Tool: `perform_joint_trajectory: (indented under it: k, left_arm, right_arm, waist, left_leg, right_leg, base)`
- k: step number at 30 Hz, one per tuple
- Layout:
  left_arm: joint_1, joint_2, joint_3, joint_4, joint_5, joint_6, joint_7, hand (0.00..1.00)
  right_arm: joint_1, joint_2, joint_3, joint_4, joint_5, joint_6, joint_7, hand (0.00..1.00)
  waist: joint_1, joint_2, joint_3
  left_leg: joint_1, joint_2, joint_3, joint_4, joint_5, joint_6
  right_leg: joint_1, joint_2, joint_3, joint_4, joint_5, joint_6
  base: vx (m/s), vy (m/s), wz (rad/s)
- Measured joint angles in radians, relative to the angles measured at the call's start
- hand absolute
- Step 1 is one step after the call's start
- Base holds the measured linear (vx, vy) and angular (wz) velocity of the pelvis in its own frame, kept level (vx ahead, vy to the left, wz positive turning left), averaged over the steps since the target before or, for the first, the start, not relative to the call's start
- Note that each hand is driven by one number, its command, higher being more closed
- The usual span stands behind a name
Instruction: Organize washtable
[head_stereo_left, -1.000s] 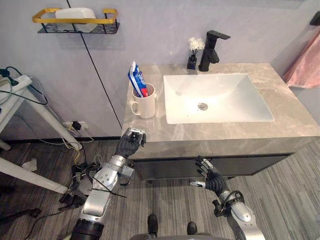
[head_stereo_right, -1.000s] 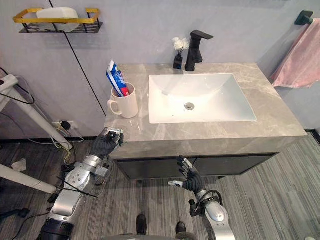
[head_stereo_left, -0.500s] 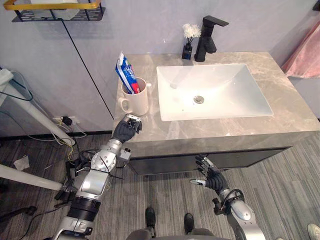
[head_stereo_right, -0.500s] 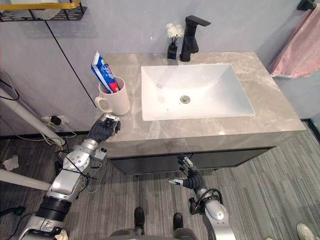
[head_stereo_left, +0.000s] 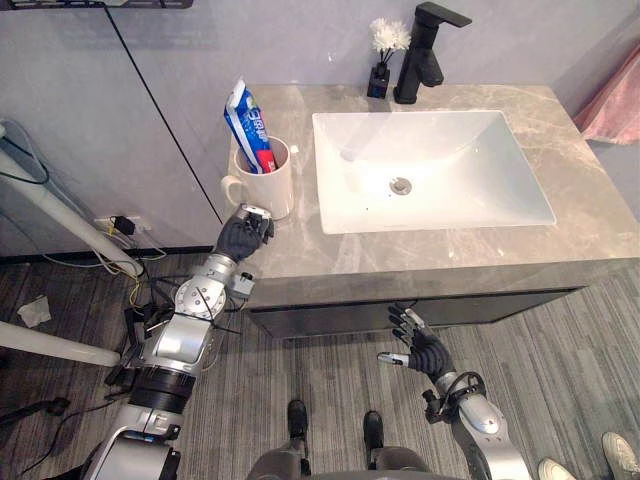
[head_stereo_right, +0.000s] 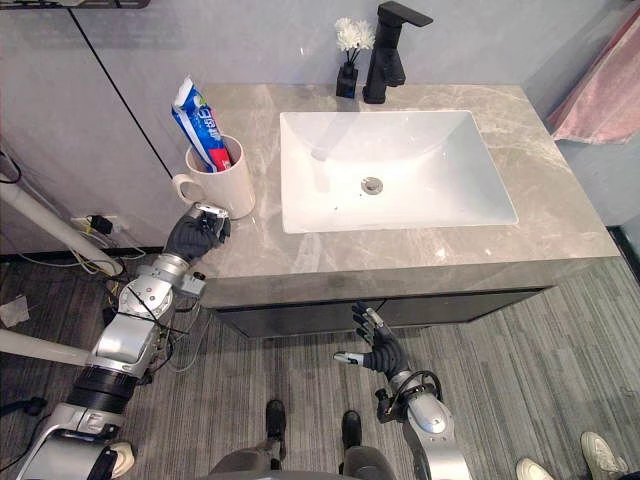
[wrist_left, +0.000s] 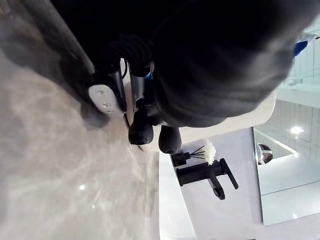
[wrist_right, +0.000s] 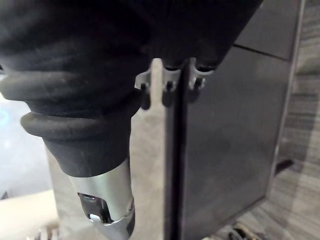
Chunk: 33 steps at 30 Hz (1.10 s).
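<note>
A grey marble washtable (head_stereo_left: 480, 250) with a white sink (head_stereo_left: 440, 170) filled the middle of the frame. At its upper left stood a white mug (head_stereo_left: 270, 195), upright, with a toothpaste tube (head_stereo_left: 245, 118) leaning out of it. A black tap (head_stereo_left: 425, 50) and a small vase of white flowers (head_stereo_left: 382, 55) sat at the top edge.

The robot's left hand (head_stereo_left: 243, 234) was clenched over the counter's front left corner, just below the mug, with nothing visible in its grip. Its right hand (head_stereo_left: 415, 345) hung lower centre, before the dark cabinet, fingers spread and empty.

The counter looked tidy, with the toothpaste already in the mug. The job seemed nearly done, with perhaps only the mug's placing left.
</note>
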Motion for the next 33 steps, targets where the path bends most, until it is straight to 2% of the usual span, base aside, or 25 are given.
perform_joint_trajectory:
  k: [5,18,28,33]
  left_arm:
    - [-0.033,0.0,0.005,0.009,0.0,0.0,0.004,1.0]
    - [-0.033,-0.014,0.006,0.009,0.0,-0.001,0.037,1.0]
    - [-0.092,-0.034,0.006,0.054,-0.043,0.001,0.069,1.0]
    - [-0.126,-0.034,0.007,0.074,-0.057,0.002,0.087,1.0]
  right_arm:
    - [-0.001,0.0,0.008,0.0,0.0,0.0,-0.001,0.0]
    - [-0.003,0.0,0.012,0.0,-0.002,0.0,-0.001,0.0]
    - [0.002,0.0,0.015,0.0,-0.002,0.0,-0.001,0.0]
    - [0.002,0.0,0.022,0.0,-0.002,0.0,-0.001,0.0]
  waist:
    - [-0.001,-0.001,0.021]
    - [-0.004,-0.002,0.021]
    - [-0.007,-0.018,0.031]
    - [-0.022,-0.022,0.033]
  left_leg:
    - [-0.001,-0.001,0.001,0.0,0.0,0.0]
    - [-0.002,-0.001,0.001,0.0,0.0,0.0]
    - [-0.002,-0.002,0.001,0.0,0.0,0.0]
    - [-0.004,-0.003,0.001,0.0,0.0,0.0]
  right_leg:
    - [-0.002,-0.001,0.001,0.0,0.0,0.0]
    - [-0.002,-0.002,0.001,-0.001,0.001,0.001]
    - [-0.002,-0.002,0.001,-0.001,0.001,0.001]
    - [-0.002,-0.003,0.001,-0.005,0.004,0.001]
  base:
    - [0.0,0.0,0.0]
    - [0.0,0.0,0.0]
    - [0.0,0.0,0.0]
    - [0.0,0.0,0.0]
